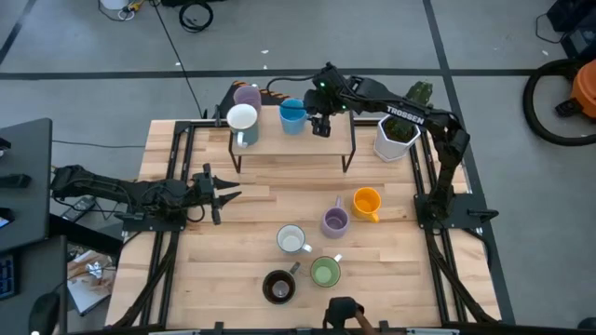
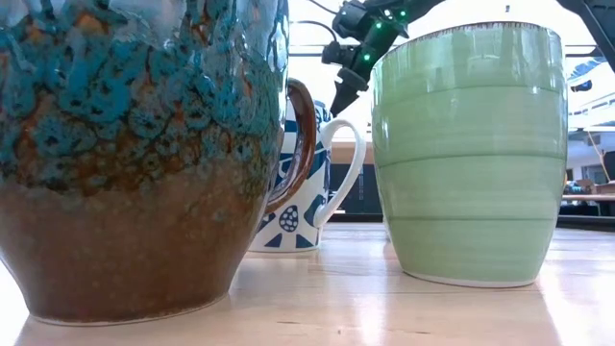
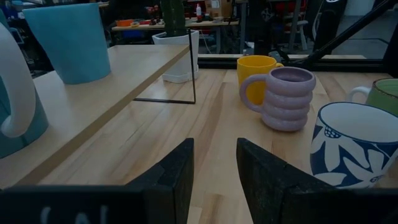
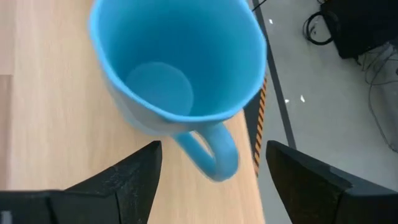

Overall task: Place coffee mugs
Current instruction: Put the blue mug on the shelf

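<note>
1. High view: a raised shelf (image 1: 293, 140) stands at the far side of the wooden surface (image 1: 251, 214). On it sit a lilac mug (image 1: 248, 96), a teal mug with a white handle (image 1: 242, 119) and a blue mug (image 1: 292, 114). The right end effector (image 1: 321, 127) is just beside the blue mug, over the shelf. The left end effector (image 1: 226, 194) hangs over the surface's left part, well apart from every mug. A white pot with a cactus (image 1: 396, 137) stands to the right of the shelf.
2. High view, lower surface: an orange mug (image 1: 367, 202), a second lilac mug (image 1: 334, 221), a patterned white mug (image 1: 291, 240), a green mug (image 1: 325, 272) and a dark brown mug (image 1: 278, 287) form a loose cluster.
3. Low view: the brown mug fills the left, the green mug the right, the patterned mug between them farther back. An arm shows high up behind.
4. Left wrist view: fingers (image 3: 174, 177) stand apart with a narrow gap, nothing between them. Ahead lie the second lilac mug, the orange mug and the patterned mug.
5. Right wrist view: fingers (image 4: 134, 171) stand wide open; the blue mug's handle lies in the gap, touching neither. The mug rests upright on the shelf.
</note>
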